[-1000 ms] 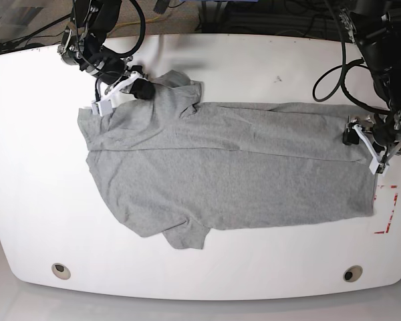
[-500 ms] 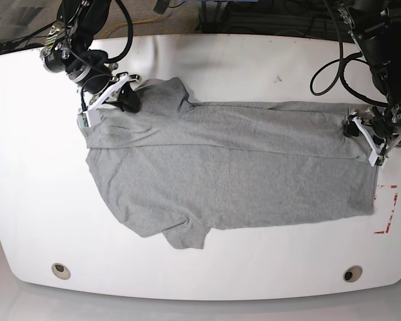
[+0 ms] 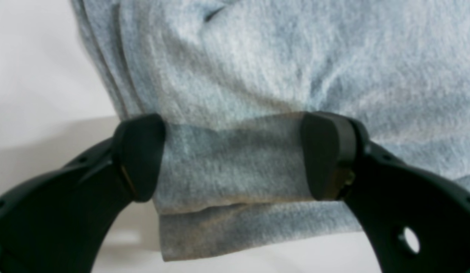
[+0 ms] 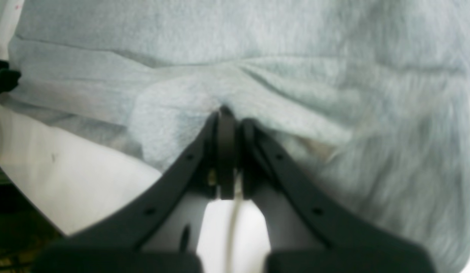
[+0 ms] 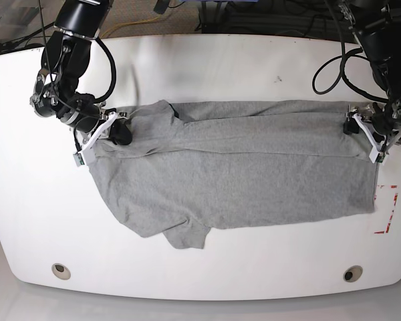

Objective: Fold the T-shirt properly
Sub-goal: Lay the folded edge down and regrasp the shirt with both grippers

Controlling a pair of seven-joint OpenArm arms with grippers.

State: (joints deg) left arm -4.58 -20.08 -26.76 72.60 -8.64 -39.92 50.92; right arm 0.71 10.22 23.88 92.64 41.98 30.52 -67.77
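Lying spread across the white table (image 5: 207,60) in the base view, the T-shirt (image 5: 234,174) runs from the right gripper (image 5: 113,130) at the picture's left to the left gripper (image 5: 369,137) at the picture's right, one short sleeve pointing toward the near edge, red tape marks (image 5: 387,210) just beyond its hem corner. In the left wrist view, the left gripper (image 3: 235,159) stands with its black jaws wide apart, a layered grey hem edge lying between the pads without being pinched. In the right wrist view, the right gripper (image 4: 227,151) is clamped tight on a bunched fold of the T-shirt, wrinkles radiating from its tips.
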